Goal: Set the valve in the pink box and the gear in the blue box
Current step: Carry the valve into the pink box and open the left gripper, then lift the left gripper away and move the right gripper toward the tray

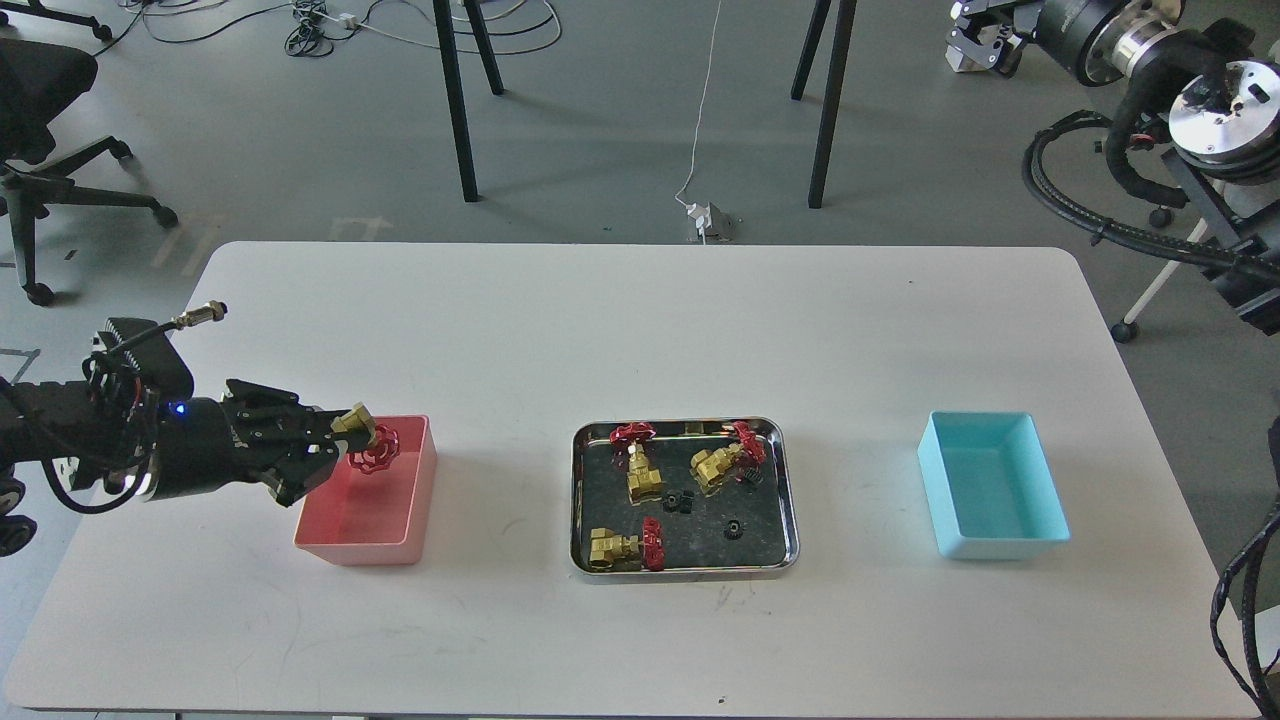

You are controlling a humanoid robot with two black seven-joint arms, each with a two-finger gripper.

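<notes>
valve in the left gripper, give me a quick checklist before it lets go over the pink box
1. Grip on the valve: ok. The left gripper is shut on its brass body, with the red handwheel pointing toward the bin.
2. Valve over the pink box: ok. It appears to hang above the box's left rear part.
3. Box free to receive: ok. Nothing shows inside the pink box.
4. Drop height: cannot tell from this single head view.
5. Remaining parts: ok. Three valves and small black gears lie in the steel tray.
6. Blue box: ok. It stands on the table, nothing inside.
</notes>
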